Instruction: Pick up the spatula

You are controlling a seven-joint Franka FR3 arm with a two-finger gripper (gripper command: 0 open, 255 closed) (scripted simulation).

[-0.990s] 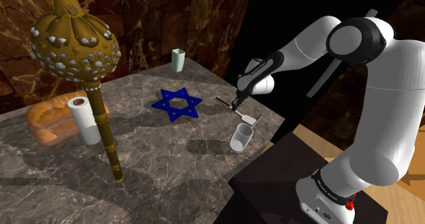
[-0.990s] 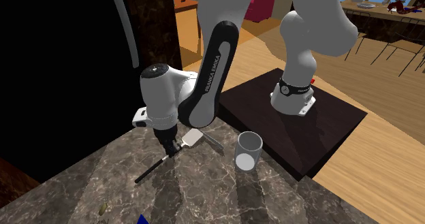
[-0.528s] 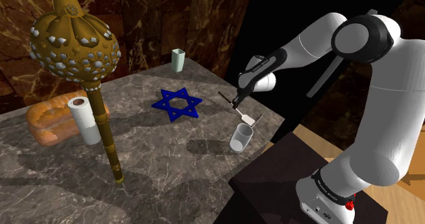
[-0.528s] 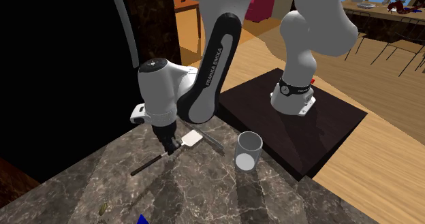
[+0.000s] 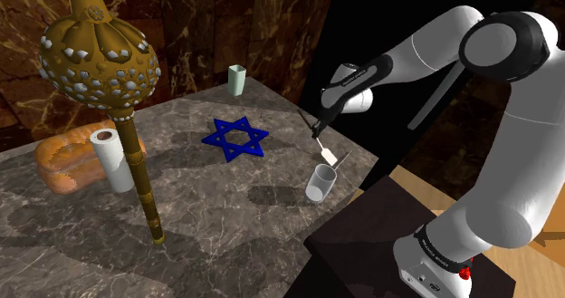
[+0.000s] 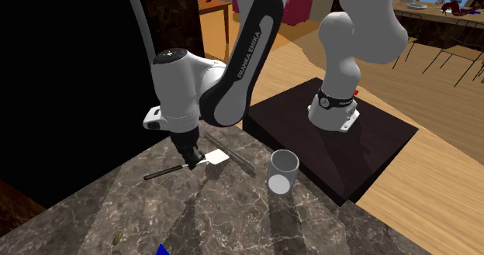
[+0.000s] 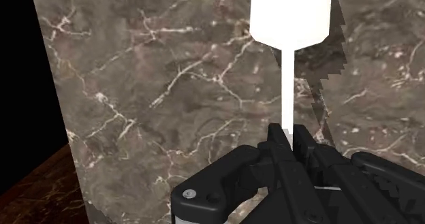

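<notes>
- Veined brown marble forms the tabletop (image 5: 226,215), with dark stone walls behind it. A grey cup (image 5: 319,182) stands near the corner closest to the robot's dark stand (image 6: 372,149).
- Just past the cup, on the side away from the stand, the black gripper (image 5: 319,124) points down over the stone. Its two fingers are pressed together on the spatula (image 5: 330,153).
- The grip is on the thin white neck between the dark handle and the white blade. The spatula hangs tilted, blade end toward the cup.
- Seen from the wrist, the spatula's shadow falls off to one side on the marble, so it appears to be raised off the surface.
- Farther from the cup lies a blue six-pointed star (image 5: 235,138).
- Well apart from the cup are a pale green tumbler (image 5: 237,79), a paper roll (image 5: 113,160), a loaf (image 5: 63,165) and a gold studded mace (image 5: 100,61).
</notes>
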